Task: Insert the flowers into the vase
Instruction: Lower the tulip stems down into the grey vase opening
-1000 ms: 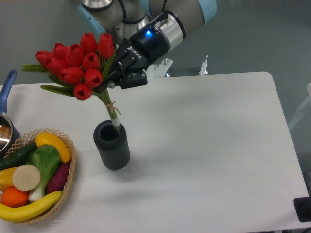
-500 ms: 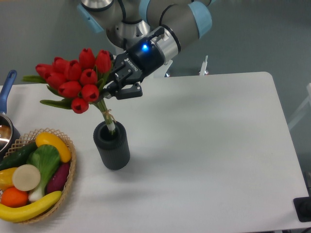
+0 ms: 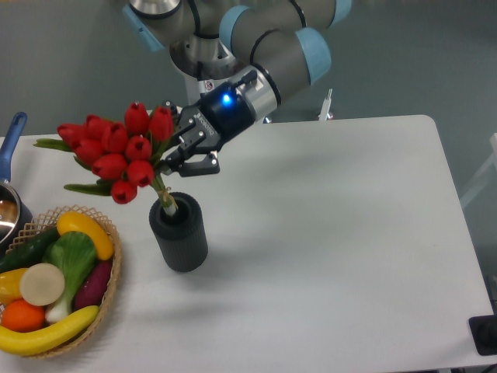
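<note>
Gripping the bunch of red tulip buds with green leaves (image 3: 116, 151) just under the blooms, the black two-finger gripper (image 3: 180, 149) is closed on the stems. Below the fingers, the pale stem ends dip into the dark ribbed cylindrical vase (image 3: 179, 233), leaning left.

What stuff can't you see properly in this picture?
- Stem ends of the flowers: hidden inside the vase, so their depth is unknown.
- Fingertips of the gripper: tucked behind leaves and buds.
- Pot: cut off by the left edge.
- Wicker basket: its left part is cut off by the left edge.
</note>
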Tool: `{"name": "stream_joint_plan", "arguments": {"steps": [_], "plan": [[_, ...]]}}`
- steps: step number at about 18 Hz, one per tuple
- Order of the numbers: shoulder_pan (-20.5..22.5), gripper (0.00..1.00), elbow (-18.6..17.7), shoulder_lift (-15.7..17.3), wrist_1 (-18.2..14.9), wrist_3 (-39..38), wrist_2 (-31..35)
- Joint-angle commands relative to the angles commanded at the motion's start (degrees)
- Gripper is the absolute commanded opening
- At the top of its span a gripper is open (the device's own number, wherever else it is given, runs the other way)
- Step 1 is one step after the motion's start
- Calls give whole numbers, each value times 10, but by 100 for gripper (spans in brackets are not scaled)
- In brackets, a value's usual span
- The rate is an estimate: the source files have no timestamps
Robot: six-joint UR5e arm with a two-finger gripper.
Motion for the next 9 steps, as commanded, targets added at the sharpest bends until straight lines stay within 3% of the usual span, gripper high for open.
{"name": "stream_joint_plan", "arguments": {"steps": [9], "plan": [[1,28,-18,-31,0,38,2]]}}
